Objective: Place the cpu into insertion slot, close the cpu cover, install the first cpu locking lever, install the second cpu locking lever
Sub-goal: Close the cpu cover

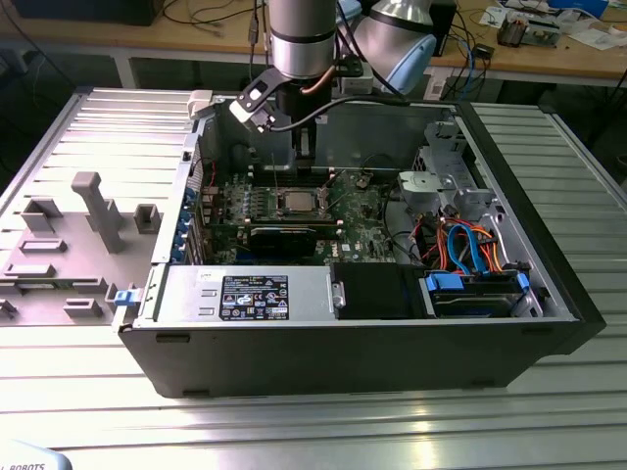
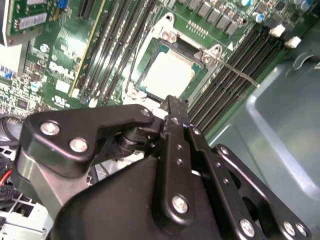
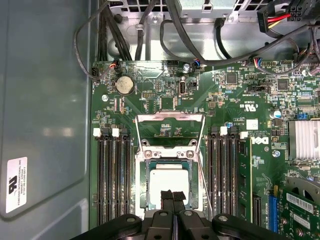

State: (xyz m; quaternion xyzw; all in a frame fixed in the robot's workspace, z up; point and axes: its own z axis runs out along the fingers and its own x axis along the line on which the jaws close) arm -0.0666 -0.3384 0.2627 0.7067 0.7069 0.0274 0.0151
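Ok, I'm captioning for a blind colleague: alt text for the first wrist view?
Black tool, fingers together, over a silvery square cpu seated in the metal-rimmed insertion slot of a green motherboard. The thin silvery cpu cover frame is open beyond it.

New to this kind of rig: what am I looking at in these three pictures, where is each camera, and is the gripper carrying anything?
A robot arm reaches down into an open computer case lying on a ribbed metal table. The exterior view comes from a camera off the arm; both wrist views come from cameras riding on it, looking past the black gripper at the green motherboard. The cpu lies in the insertion slot, with the cpu cover swung open. The gripper is shut, nothing between its fingers, close to the chip.
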